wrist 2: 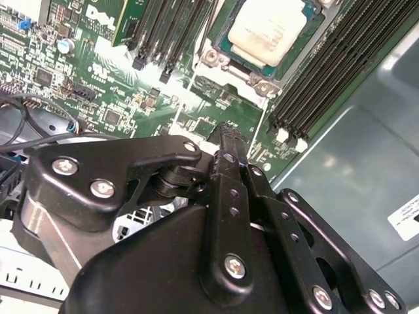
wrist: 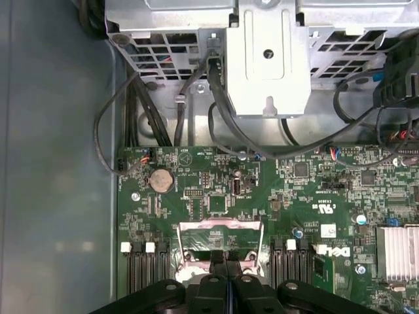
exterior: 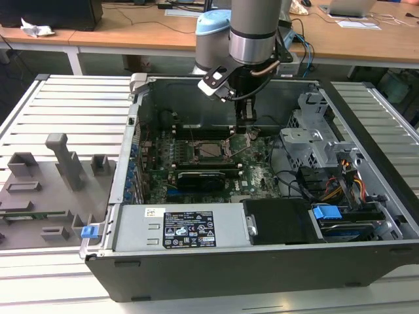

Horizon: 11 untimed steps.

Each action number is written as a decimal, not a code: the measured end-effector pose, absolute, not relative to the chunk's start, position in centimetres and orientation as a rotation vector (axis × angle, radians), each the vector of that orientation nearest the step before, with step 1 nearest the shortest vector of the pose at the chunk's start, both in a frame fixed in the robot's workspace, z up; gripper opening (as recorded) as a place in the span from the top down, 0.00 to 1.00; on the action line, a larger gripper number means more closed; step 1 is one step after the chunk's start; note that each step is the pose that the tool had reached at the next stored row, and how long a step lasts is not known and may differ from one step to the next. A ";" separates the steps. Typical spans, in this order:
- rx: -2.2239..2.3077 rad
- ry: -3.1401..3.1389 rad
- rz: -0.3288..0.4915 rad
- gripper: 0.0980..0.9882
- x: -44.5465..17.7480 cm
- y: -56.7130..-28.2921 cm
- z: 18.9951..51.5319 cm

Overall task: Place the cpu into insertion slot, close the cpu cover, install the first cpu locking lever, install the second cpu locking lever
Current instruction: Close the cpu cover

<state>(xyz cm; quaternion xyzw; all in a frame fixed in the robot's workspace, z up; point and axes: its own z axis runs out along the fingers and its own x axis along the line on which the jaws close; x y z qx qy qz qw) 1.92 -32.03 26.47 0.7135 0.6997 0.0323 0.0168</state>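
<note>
The cpu (wrist 2: 272, 29), a pale silver-grey square, lies in the insertion slot (wrist 2: 213, 59), whose silvery rim and screws frame it between black memory slots. In the exterior view the cpu (exterior: 211, 150) sits mid-board in the open case. My gripper (exterior: 244, 131) hangs just above the green motherboard (exterior: 255, 173), close to the slot on the exterior view's right. Its black fingers are shut together with nothing between them, as both wrist views show the gripper (wrist 2: 229, 131) (wrist: 226, 261). A silvery edge of the insertion slot (wrist: 219, 226) shows beyond the tips. Whether the cpu cover lies flat I cannot tell.
A metal drive cage (exterior: 314, 137) with cables (wrist: 229, 118) stands on the exterior view's right of the board. The power supply (exterior: 177, 229) fills the case front. Long memory slots (wrist 2: 340, 65) flank the socket. A grey fixture plate (exterior: 52, 176) lies outside the case.
</note>
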 end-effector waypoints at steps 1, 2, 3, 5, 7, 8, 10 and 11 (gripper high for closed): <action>2.218 2.175 0.100 0.99 2.1 -32.0 26.5; 2.218 2.175 0.100 0.99 2.2 -32.0 26.5; 2.218 2.175 0.100 0.99 2.3 -32.0 26.5; 2.218 2.175 0.100 0.99 2.6 -32.0 26.5; 2.218 2.175 0.099 0.99 2.9 -32.0 26.5; 2.218 2.176 0.099 0.99 3.1 -32.0 26.5; 2.218 2.176 0.099 0.99 3.3 -32.0 26.5; 2.218 2.176 0.099 0.99 3.5 -32.0 26.5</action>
